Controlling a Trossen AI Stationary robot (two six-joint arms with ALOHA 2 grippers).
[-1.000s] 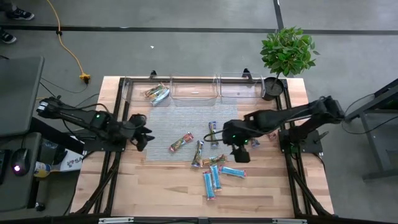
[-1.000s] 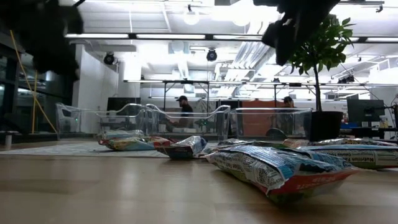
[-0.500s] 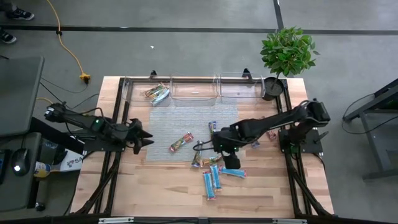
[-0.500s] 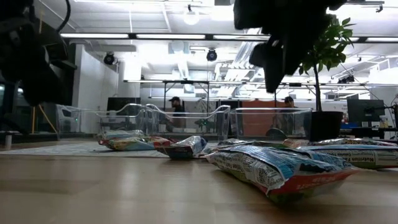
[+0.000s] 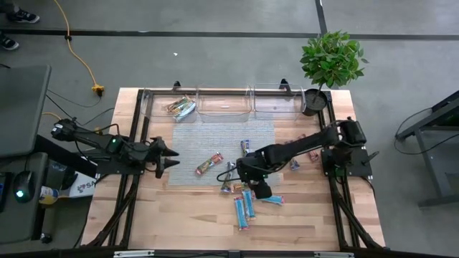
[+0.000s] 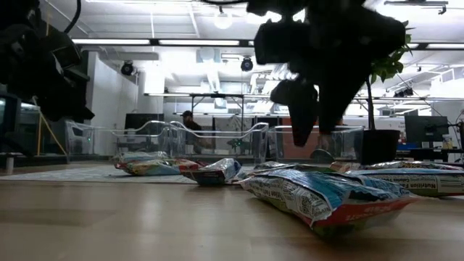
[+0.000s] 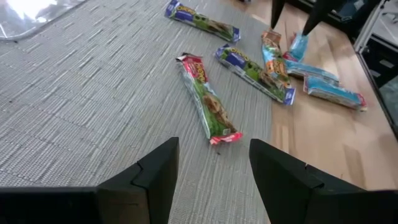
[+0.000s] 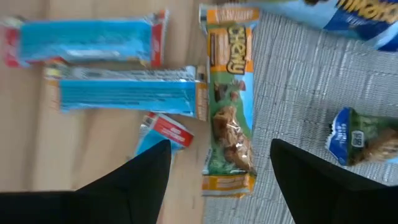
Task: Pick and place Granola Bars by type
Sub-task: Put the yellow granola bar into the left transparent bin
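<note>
From above I see my right gripper (image 5: 247,179) low over the middle of the table (image 5: 186,215), at the cluster of granola bars near the front edge of the grey mat (image 5: 215,136). Its fingers (image 8: 134,180) stand wide apart and hold nothing. In the right wrist view, a tan-green bar (image 8: 230,99) with orange ends lies between the two fingers, on the border between mat and wood. Two light blue bars (image 8: 124,93) lie side by side just beside it on the wood, and a third blue one (image 8: 163,132) shows only its red end under them. A dark blue-purple bar (image 8: 364,140) lies on the mat at the other side.

My left gripper (image 5: 163,156) waits at the left edge of the mat, above the surface. Its fingers (image 7: 155,177) are also apart and empty. In front of it, in the left wrist view, one green bar with red ends (image 7: 208,102) lies alone on the mat, well apart from the others.

At the far edge of the table stand three clear bins (image 5: 224,104) in a row. The left bin already contains a few bars (image 5: 181,107); I cannot tell their kind exactly. A potted plant (image 5: 330,61) stands at the far right corner. In the low view, a person (image 6: 190,123) is visible far behind the table.
</note>
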